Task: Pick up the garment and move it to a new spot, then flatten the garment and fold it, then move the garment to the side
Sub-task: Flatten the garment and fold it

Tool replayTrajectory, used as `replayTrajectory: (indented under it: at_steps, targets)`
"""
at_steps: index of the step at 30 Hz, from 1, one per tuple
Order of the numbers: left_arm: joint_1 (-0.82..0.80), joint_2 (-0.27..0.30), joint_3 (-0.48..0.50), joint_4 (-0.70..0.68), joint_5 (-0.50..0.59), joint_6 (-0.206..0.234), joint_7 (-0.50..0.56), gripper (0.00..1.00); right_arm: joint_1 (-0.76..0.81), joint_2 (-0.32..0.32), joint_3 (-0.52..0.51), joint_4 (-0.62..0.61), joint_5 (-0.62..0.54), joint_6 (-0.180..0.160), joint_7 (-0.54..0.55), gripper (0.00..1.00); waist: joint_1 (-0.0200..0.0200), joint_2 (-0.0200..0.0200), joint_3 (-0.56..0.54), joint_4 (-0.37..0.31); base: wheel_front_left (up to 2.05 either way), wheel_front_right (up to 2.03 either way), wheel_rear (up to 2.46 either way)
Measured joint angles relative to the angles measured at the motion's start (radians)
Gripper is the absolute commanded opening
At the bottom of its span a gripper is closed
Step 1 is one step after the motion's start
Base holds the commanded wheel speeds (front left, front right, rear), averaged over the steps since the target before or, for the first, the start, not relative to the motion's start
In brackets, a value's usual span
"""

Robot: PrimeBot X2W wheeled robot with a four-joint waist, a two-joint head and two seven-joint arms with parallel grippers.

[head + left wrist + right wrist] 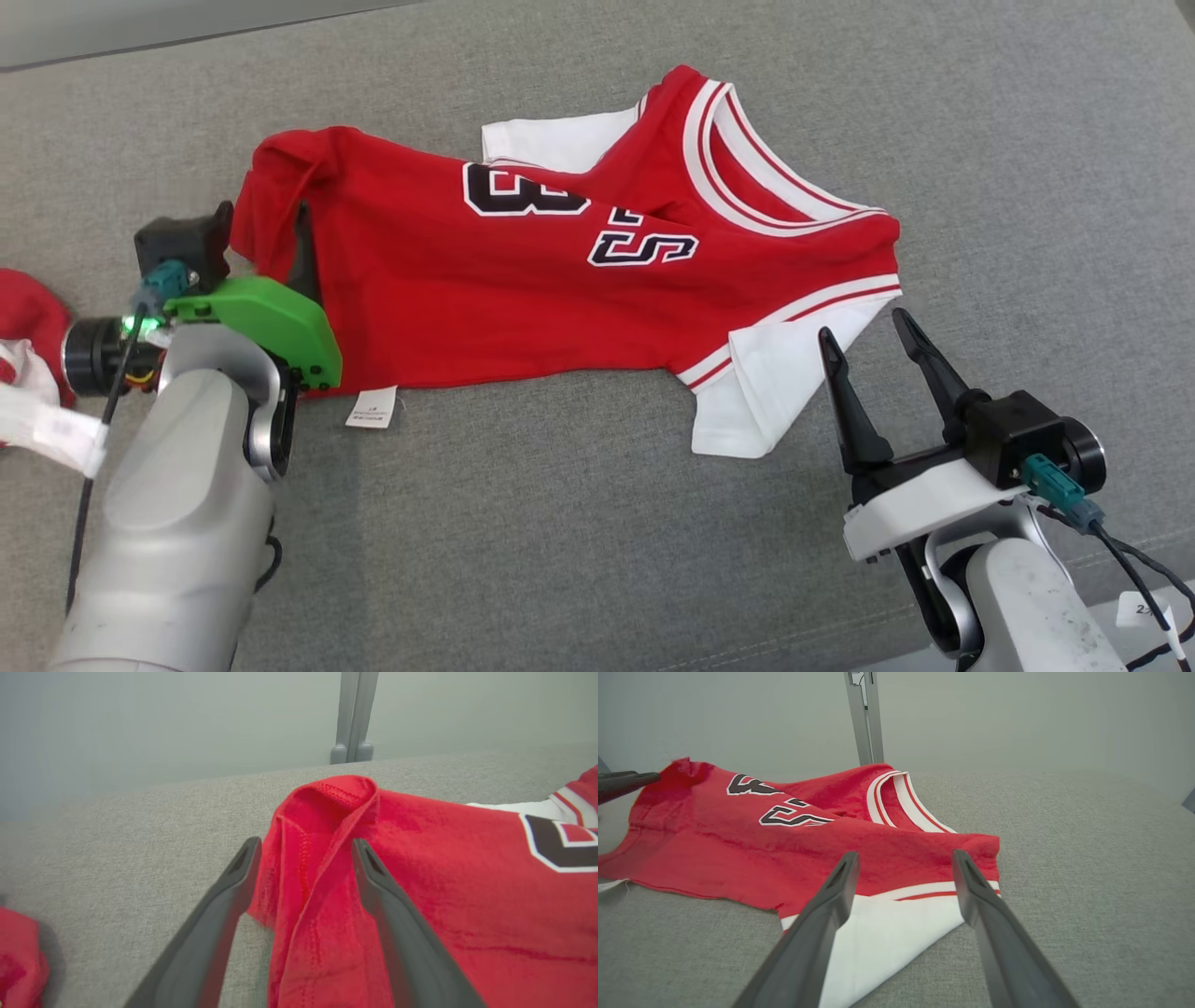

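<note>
One jersey is laid out. Two grippers are held spread: left gripper astride its 9 o'clock edge, right gripper at 4 o'clock.

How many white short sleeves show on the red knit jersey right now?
2. The far white sleeve pokes out beside the neckline; the near white sleeve lies just ahead of the right gripper.
</note>
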Motion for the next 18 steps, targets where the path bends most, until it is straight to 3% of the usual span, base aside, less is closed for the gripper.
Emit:
replayTrajectory:
  at_steps: [7, 13, 18]
  targets:
    - [0.137, -0.027, 0.064, -0.107, -0.071, -0.032, -0.095, 1.0, 0.009, -0.004, -0.03, -0.007, -0.002, 0.0, 0.012, 1.0, 0.0, 0.0, -0.027, 0.029, 0.0, 0.0, 0.0]
    - [0.341, -0.04, 0.16, -0.461, -0.03, -0.058, -0.11, 1.0, 0.028, -0.007, -0.057, -0.021, -0.004, 0.0, 0.041, 1.0, 0.0, 0.0, -0.062, 0.061, 0.0, 0.0, 0.0]
    - [0.543, -0.074, 0.208, -0.656, 0.032, -0.08, -0.11, 1.0, 0.039, -0.007, -0.066, -0.026, -0.005, 0.0, 0.076, 1.0, 0.0, 0.0, -0.097, 0.081, 0.0, 0.0, 0.0]
